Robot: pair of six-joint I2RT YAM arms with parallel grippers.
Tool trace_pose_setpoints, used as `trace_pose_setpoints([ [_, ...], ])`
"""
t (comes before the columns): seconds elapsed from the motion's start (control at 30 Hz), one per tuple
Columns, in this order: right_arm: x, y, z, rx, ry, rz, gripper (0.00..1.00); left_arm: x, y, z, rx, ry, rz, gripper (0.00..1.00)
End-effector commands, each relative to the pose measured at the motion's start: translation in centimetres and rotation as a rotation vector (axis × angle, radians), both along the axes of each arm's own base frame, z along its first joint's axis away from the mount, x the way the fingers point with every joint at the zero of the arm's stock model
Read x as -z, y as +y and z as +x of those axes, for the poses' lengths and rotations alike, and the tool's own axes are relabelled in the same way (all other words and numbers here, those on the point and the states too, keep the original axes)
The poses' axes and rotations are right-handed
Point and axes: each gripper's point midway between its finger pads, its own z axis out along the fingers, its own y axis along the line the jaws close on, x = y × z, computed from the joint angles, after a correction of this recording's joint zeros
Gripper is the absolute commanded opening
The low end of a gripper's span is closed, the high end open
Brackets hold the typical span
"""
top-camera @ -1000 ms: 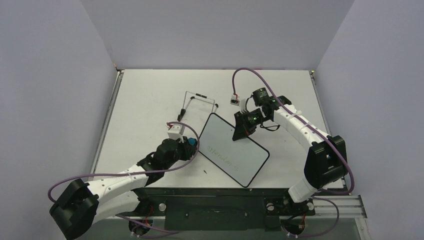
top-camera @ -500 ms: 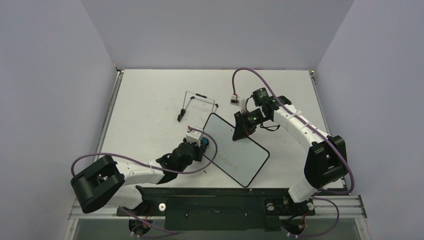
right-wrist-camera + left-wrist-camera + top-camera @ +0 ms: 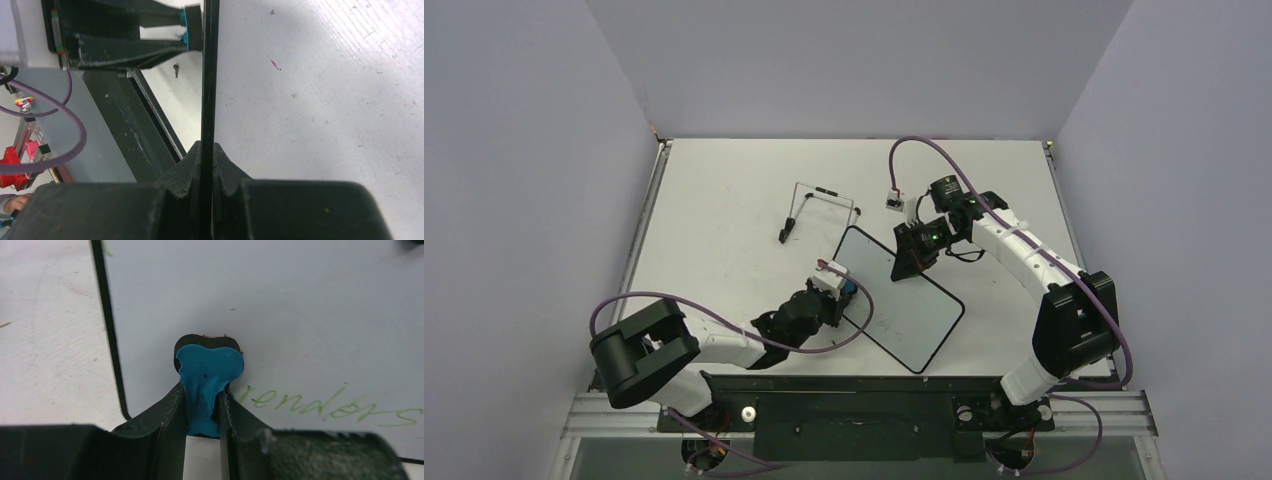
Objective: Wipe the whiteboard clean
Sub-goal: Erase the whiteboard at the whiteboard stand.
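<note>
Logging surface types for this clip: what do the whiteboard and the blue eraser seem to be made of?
Whiteboard: smooth white face, likely coated plastic or metal, with a thin black frame; green ink sits on top.
Eraser: matte blue, probably soft foam or rubber; its outline bulges unevenly where pinched.

We are looking at the whiteboard (image 3: pixel 909 300): white, with rounded corners and a thin black frame. It is sitting turned diagonally, near centre toward the near side, with green handwriting (image 3: pixel 330 405) showing by its near-left edge.
</note>
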Motion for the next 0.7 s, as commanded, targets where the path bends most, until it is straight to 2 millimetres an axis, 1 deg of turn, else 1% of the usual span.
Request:
trace_pose_setpoints([
  [0.0, -3.1, 1.1, -0.8, -0.038, -0.045, 0.112, 0.0, -1.8, -3.1, -1.6, 0.126, -0.05, -0.102, 0.0],
  [0.03, -3.1, 1.1, -0.9, -0.038, -0.045, 0.111, 0.0, -1.7, -3.0, -1.6, 0.12, -0.049, -0.101, 0.0],
  [0.1, -3.1, 1.1, -0.9, -0.038, -0.045, 0.111, 0.0, -1.4, -2.0, -0.9, 0.057, -0.057, -0.082, 0.0],
  [0.2, -3.1, 1.1, -0.9, -0.038, -0.047, 0.111, 0.0, -1.2, 0.4, 0.6, -0.06, -0.075, -0.053, 0.0],
  [0.3, -3.1, 1.1, -0.9, -0.038, -0.046, 0.11, 0.0, -1.4, 2.6, 2.1, -0.137, -0.07, -0.067, 0.0],
  [0.37, -3.2, 1.1, -0.9, -0.038, -0.05, 0.112, 0.0, -1.3, 3.0, 2.5, -0.141, -0.06, -0.074, 0.0],
  [0.4, -3.2, 1.1, -0.9, -0.038, -0.048, 0.112, 0.0, -1.1, 3.1, 2.6, -0.139, -0.056, -0.069, 0.0],
  [0.5, -3.1, 1.1, -0.9, -0.038, -0.048, 0.111, 0.0, -0.7, 2.3, 2.1, -0.088, -0.049, -0.061, 0.0],
  [0.57, -3.1, 1.1, -0.9, -0.038, -0.046, 0.111, 0.0, -0.6, 1.3, 1.4, -0.04, -0.054, -0.063, 0.0],
  [0.67, -3.1, 1.1, -0.8, -0.037, -0.045, 0.111, 0.0, -0.4, -0.6, -0.2, 0.045, -0.059, -0.064, 0.0],
])
